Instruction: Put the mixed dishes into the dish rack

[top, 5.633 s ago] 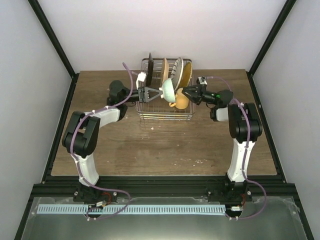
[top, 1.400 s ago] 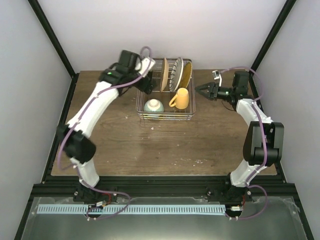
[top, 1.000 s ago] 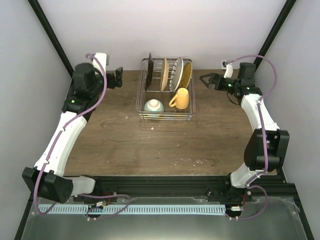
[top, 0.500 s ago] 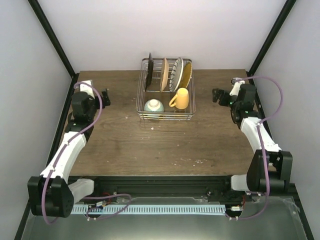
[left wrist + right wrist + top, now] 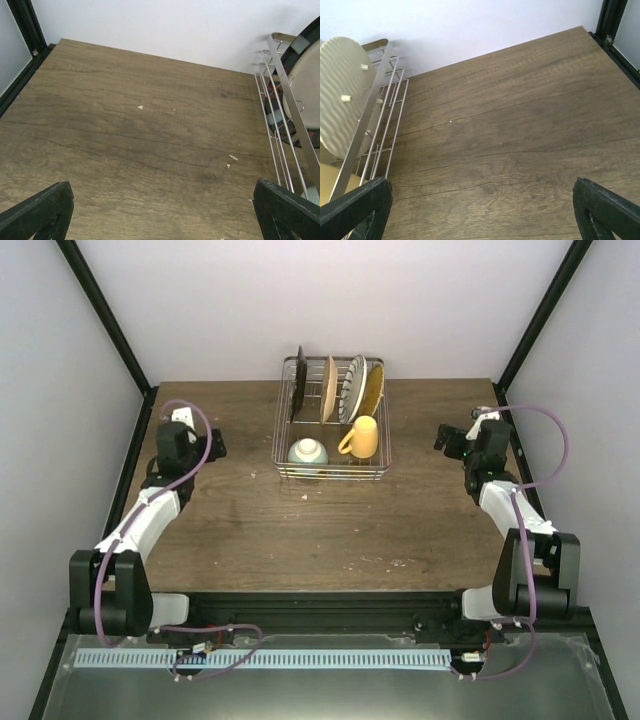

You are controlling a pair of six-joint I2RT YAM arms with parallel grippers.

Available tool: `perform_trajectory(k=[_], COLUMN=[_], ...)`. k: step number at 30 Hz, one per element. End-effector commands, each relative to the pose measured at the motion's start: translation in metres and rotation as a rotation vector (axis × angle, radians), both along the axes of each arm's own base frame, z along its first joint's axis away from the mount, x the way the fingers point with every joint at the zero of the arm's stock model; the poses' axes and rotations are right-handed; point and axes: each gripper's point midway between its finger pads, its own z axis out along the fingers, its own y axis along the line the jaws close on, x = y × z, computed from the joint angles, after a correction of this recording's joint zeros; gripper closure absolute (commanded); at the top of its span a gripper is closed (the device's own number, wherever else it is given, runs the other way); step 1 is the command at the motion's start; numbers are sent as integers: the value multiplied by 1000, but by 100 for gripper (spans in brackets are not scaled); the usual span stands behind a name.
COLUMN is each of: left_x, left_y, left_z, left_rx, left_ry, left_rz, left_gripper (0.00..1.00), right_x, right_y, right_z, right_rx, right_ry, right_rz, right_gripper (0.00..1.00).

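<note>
Left end effector (image 5: 213,443) and right end effector (image 5: 444,437) gape wide, empty. The dish rack (image 5: 330,475) sits between them — loaded, about equally near both.

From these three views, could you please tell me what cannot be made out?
Top view: plates tilted in the dish rack, faces partly hidden.
Left wrist: dark-rimmed plate cut off by right edge, behind rack wires.
Right wrist: woven plate cut off by left edge.
Mint bowl: only a bit visible in the left wrist view, outside the right.
</note>
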Motion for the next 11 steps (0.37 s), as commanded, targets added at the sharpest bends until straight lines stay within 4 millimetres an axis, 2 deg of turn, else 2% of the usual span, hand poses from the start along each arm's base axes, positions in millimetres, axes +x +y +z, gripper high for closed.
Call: perform_trajectory(k=[1,11], left_x=[7,8], left_y=[-1,-1], left_z=[14,22], left_rx=[-30,-4], left_ry=[-40,-50], left_rz=[0,-12], left_gripper=[0,0], right_x=[10,7], right_y=[-14,-15], right_z=[12,16], right_rx=[-8,-20], right_ry=[-22,-25], right_rz=[-52,-57], right_gripper=[0,0])
